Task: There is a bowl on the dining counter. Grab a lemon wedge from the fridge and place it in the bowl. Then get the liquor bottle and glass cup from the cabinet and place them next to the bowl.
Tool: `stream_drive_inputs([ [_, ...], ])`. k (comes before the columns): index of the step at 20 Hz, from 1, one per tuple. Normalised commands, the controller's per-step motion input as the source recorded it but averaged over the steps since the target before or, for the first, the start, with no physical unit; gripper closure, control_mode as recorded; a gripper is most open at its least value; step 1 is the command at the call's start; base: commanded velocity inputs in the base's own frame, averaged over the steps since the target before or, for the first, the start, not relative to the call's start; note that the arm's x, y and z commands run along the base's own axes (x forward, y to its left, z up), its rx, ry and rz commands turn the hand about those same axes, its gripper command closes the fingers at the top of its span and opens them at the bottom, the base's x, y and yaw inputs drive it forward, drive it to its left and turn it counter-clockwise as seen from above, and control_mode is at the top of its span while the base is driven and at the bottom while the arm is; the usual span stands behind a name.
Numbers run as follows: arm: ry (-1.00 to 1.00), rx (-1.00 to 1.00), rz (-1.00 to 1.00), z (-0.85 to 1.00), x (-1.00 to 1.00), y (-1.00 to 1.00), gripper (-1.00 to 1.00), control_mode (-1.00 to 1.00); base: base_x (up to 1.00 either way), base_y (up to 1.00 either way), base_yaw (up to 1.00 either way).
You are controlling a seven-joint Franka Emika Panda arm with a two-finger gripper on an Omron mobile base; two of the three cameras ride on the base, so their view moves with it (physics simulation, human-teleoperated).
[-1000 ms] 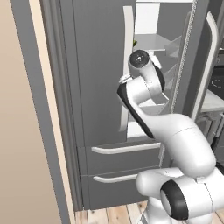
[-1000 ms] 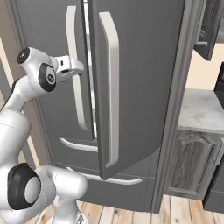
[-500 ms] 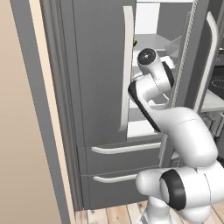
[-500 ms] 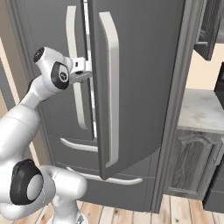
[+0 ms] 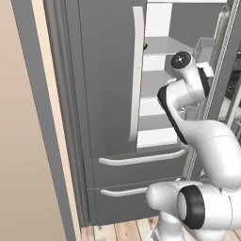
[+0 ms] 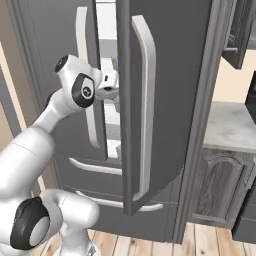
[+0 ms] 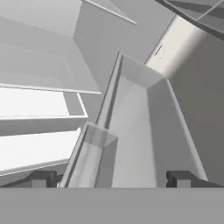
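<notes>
One fridge, two drawers, two door handles.

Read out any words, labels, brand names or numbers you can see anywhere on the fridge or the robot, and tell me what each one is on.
None can be read.
The fridge doors, handles and drawers carry no brand name or label.
The pale shelves inside are blank.
A small dark mark on the pale inner wall in the hand view is too small and blurred to read.
The robot arm shows no lettering.
</notes>
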Motion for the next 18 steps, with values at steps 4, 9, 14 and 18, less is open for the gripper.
stream_drive_inputs([
  [4, 0.00, 0.04, -0.12, 0.00, -0.54, -0.99, -1.00, -1.00, 0.00, 0.00, 0.00],
  [9, 0.01, 0.06, -0.11, 0.00, -0.40, -1.00, -1.00, -1.00, 0.00, 0.00, 0.00],
  [14, 0.00, 0.06, -0.08, 0.00, -0.18, -1.00, -1.00, -1.00, 0.00, 0.00, 0.00],
  [18, 0.00, 0.08, -0.01, 0.00, -0.01, -1.00, -1.00, -1.00, 0.00, 0.00, 0.00],
])
